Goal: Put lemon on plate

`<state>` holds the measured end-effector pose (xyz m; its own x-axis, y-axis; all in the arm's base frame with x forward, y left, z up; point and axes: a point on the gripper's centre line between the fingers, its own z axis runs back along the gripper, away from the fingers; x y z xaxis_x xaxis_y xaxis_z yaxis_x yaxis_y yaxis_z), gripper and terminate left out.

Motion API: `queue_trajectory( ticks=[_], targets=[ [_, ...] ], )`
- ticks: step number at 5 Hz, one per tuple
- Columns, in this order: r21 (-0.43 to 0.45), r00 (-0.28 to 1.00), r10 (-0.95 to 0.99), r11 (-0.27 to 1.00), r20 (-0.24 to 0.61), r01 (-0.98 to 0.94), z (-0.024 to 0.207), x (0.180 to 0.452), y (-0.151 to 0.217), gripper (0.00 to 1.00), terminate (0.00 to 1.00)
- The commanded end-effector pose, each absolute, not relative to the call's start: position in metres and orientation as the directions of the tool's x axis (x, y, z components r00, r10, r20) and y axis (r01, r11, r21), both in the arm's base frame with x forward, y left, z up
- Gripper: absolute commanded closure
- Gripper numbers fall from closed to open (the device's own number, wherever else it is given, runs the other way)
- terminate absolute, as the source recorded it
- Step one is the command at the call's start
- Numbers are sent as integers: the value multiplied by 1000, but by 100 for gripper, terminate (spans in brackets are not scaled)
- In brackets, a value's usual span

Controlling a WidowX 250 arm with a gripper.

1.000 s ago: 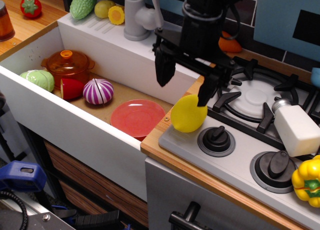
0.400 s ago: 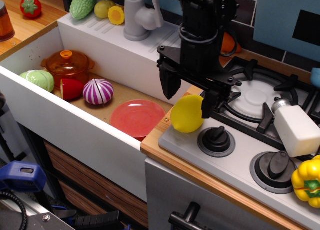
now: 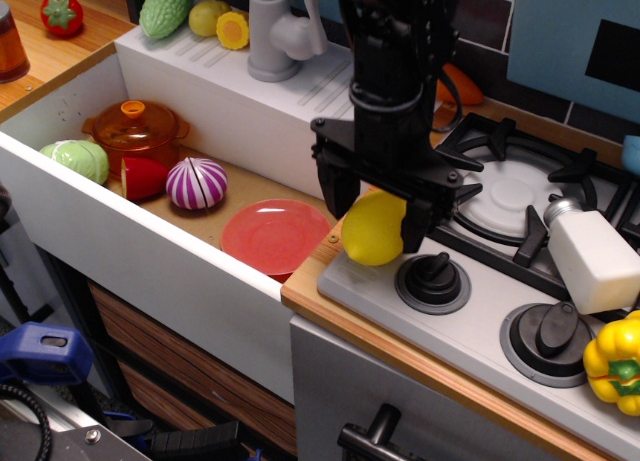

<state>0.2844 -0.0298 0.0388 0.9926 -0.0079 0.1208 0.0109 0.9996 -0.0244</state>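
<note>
The bright yellow lemon (image 3: pixel 370 233) lies on the front left corner of the stove top, at the counter edge by the sink. My black gripper (image 3: pixel 375 209) hangs low over it with jaws open; one finger (image 3: pixel 335 189) stands at the lemon's left and the other at its right, hiding its top. I cannot tell if they touch it. The red-orange plate (image 3: pixel 272 237) lies flat and bare on the sink floor, just left of and below the lemon.
In the sink are an orange lidded pot (image 3: pixel 135 129), a purple onion (image 3: pixel 196 183), a red piece (image 3: pixel 143 177) and a green cabbage (image 3: pixel 78 159). A grey faucet (image 3: pixel 272 31) stands behind. Stove knobs (image 3: pixel 432 279), a white shaker (image 3: pixel 594 257) and a yellow pepper (image 3: pixel 615 363) are to the right.
The gripper has come down and slightly left, from above the lemon to around it. The lemon and plate have not moved.
</note>
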Motion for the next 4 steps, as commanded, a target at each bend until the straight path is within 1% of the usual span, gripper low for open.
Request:
queue_trajectory(
  ticks=[1,2,3,4],
  targets=[
    [-28,989,22,999,144,-18,42,289,-26,100,0],
    [25,994,-11,1000,107,8,64,294,-3,100,0],
    [107,996,-53,993,74,45,87,306,36,100,0],
    [126,991,-106,987,75,96,82,316,75,100,0]
  ],
)
